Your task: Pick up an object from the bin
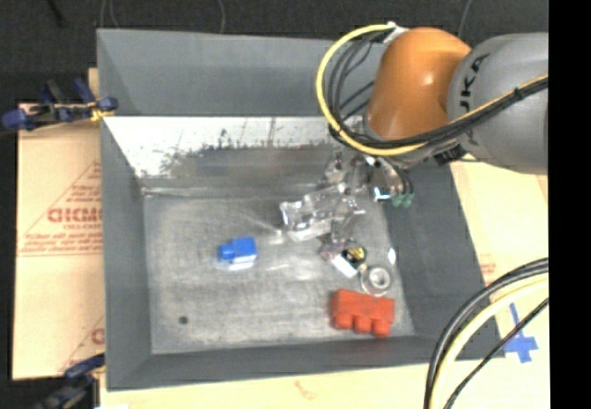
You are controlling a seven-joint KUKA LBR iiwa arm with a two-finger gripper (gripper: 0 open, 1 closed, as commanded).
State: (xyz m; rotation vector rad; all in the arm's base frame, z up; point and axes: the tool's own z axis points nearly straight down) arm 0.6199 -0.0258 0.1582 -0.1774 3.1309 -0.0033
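Hanging over the bin [125, 259] toward two o'clock from its centre, the gripper [334, 213] is hovering beside a clear glinting piece [297, 213], probably lining up on it. Whether it is parted or closed I cannot tell. A silver ring [377, 280] and a red block [362, 312] are lying at its five o'clock, and a blue piece [237, 253] at eight, well apart.

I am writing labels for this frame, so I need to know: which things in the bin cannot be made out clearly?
- Camera view: the clear shiny piece merges with the gripper; its shape is unreadable.
- The small black-and-yellow thing and round silver thing: too small to identify.
- Bin corner under the orange wrist cover: hidden.
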